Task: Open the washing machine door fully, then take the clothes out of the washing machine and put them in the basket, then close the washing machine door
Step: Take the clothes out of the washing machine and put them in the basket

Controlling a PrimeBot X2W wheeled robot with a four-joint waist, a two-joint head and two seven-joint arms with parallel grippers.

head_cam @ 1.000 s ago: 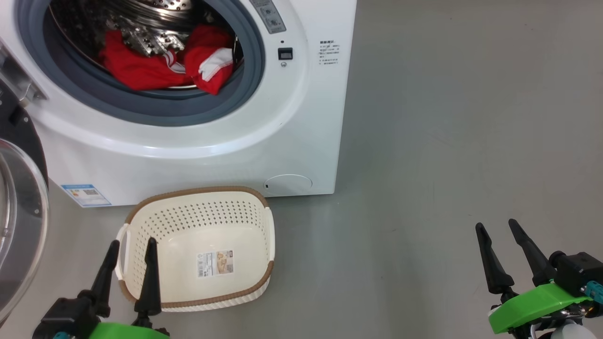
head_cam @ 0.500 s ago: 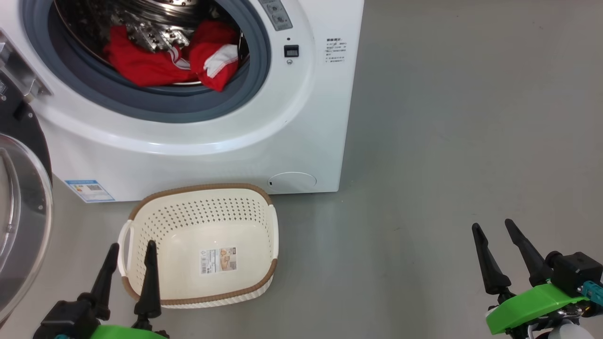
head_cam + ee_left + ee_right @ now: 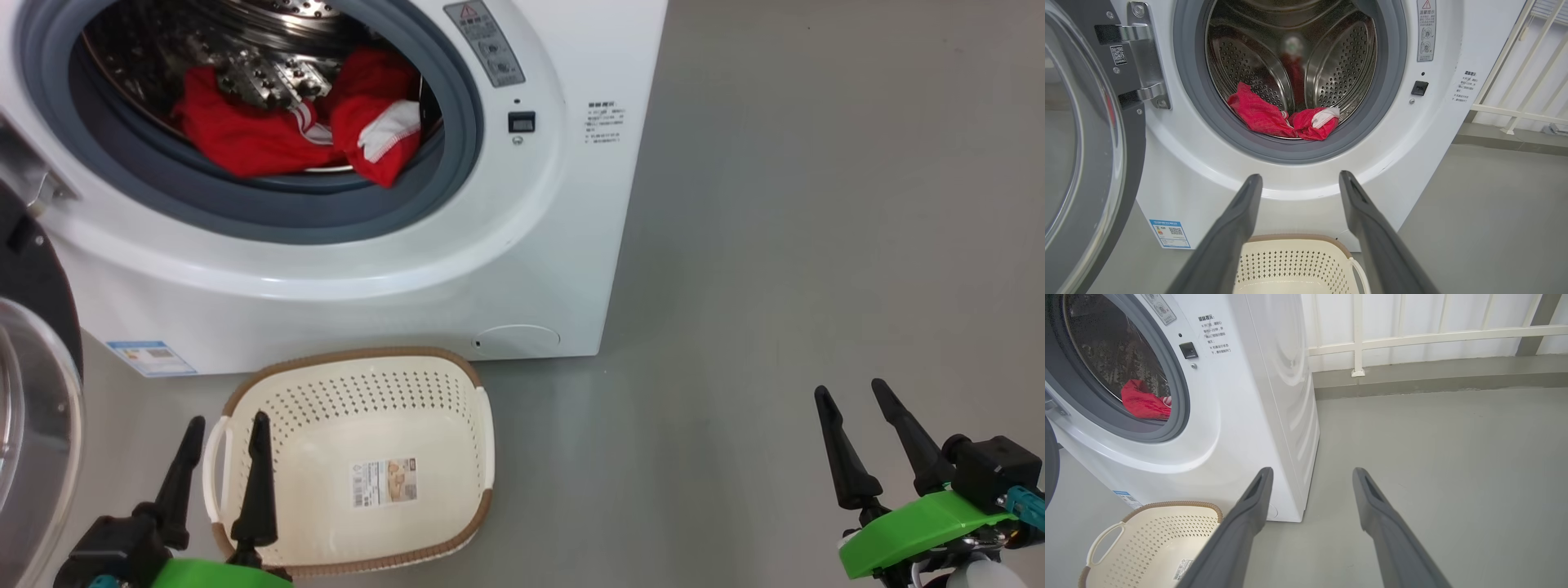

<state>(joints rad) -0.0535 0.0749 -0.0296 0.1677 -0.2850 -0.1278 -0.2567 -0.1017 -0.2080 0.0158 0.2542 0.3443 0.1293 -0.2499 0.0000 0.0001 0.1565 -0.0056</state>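
- Nearest us, our left gripper (image 3: 229, 418) has its two long dark fingers spread and holds nothing. Its tips are by the handle at the left rim of the basket. Our right gripper (image 3: 848, 386) is also spread and empty, over the bare grey floor (image 3: 775, 245) well off to the right.
- Just beyond the left gripper, the small cream-white perforated plastic basket with the brown woven-look rim (image 3: 351, 357) sits on the floor close in front of the machine. Inside it is a paper label (image 3: 384, 481) and no garment.
- At the left edge, the large round door with a glossy black ring around bulging clear glass (image 3: 37, 392) is swung wide. We judge the opening done and the step in hand to be fetching the clothes.
- Behind the basket stands the big white box-shaped front-loading washing machine (image 3: 531, 269). Its grey rubber seal (image 3: 269, 208) forms a lip that any garment must be lifted over.
- Farthest in, the bright red fabric garments with white trim (image 3: 245, 139) lie at the bottom front of the perforated steel drum (image 3: 1331, 61), with one white-edged fold reaching the seal.
- The left wrist view looks straight at them, so we favour the left arm. We go in spread over the basket and clear of the door, pinch the raised fold well in, and lift before pulling back so the cloth does not snag.
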